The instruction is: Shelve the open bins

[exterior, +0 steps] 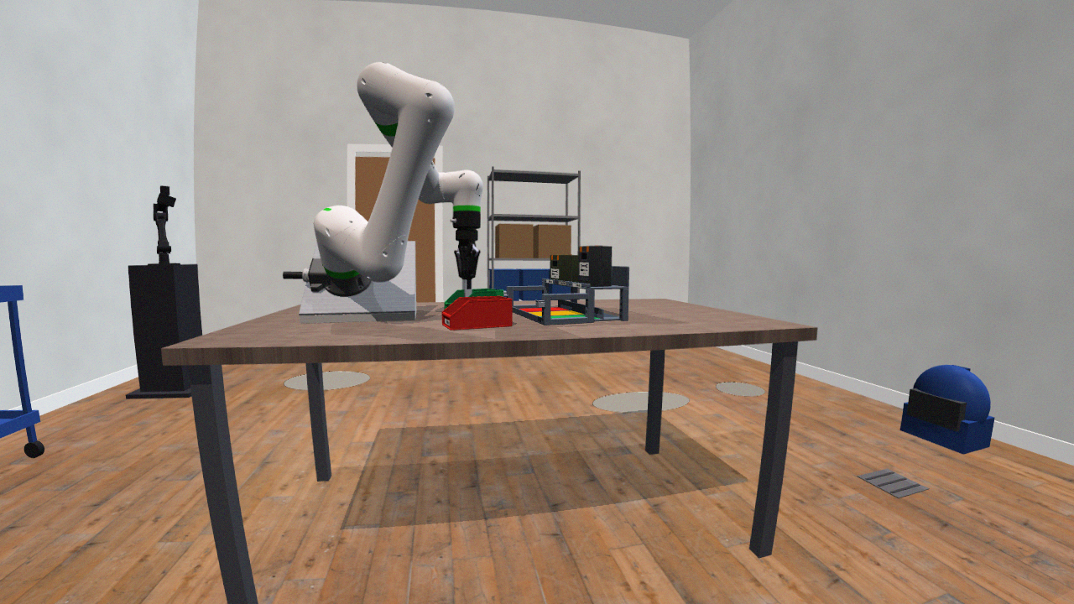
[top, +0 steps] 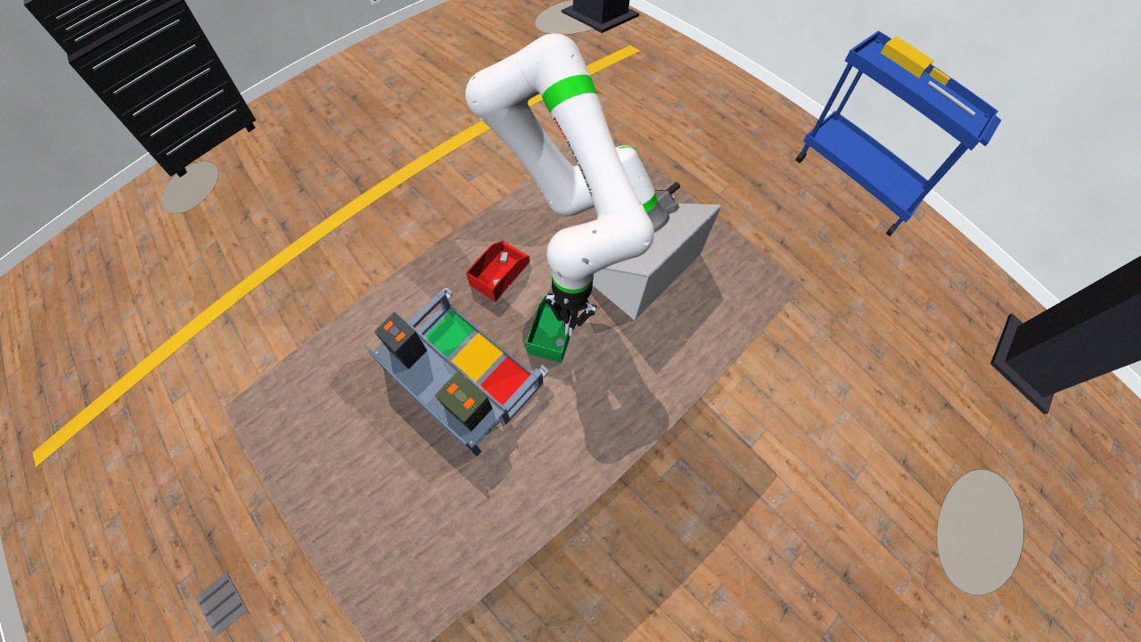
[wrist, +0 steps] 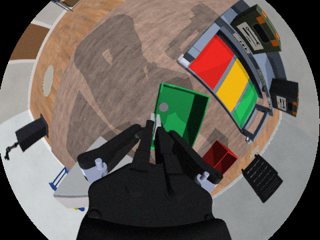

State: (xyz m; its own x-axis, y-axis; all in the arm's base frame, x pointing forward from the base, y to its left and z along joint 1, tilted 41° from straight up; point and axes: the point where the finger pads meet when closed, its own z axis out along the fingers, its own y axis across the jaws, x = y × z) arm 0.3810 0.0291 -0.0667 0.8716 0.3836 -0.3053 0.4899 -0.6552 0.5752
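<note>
The green bin point(top: 542, 323) point(exterior: 495, 292) point(wrist: 181, 103) is standing on the table point(top: 358, 511) point(exterior: 675, 337) point(wrist: 160, 20), just left of center in the lower half of the top view's middle band and at the center of the wrist view. A gray round part point(top: 560, 342) point(wrist: 163, 107) is lying inside it. The gripper point(top: 569, 325) point(exterior: 466, 288) point(wrist: 154, 119) is pointing down, its fingers closed on the bin's side wall, on the left of the bin in the wrist view.

The red bin point(top: 497, 271) point(exterior: 478, 312) point(wrist: 220, 158) is sitting apart, up and left of the green one in the top view, with small parts point(top: 504, 257) lying in it.

Left of center in the top view, the shelf point(top: 422, 389) point(exterior: 590, 304) point(wrist: 201, 41) is showing its green mark point(top: 451, 331) point(exterior: 568, 316) point(wrist: 247, 105), yellow mark point(top: 478, 357) point(exterior: 557, 312) point(wrist: 233, 85) and red mark point(top: 505, 381) point(exterior: 537, 309) point(wrist: 212, 61), running from upper left to lower right. Neither bin is occupying its place. A dark gray box point(top: 401, 341) point(exterior: 595, 265) point(wrist: 284, 97) and an olive box point(top: 463, 401) point(exterior: 563, 268) point(wrist: 258, 31) are standing on the upper board.

The white arm point(top: 590, 135) point(exterior: 409, 165) is arching across the top view's upper middle, and a black cabinet point(top: 171, 103) point(wrist: 261, 178) is standing at its upper left.
</note>
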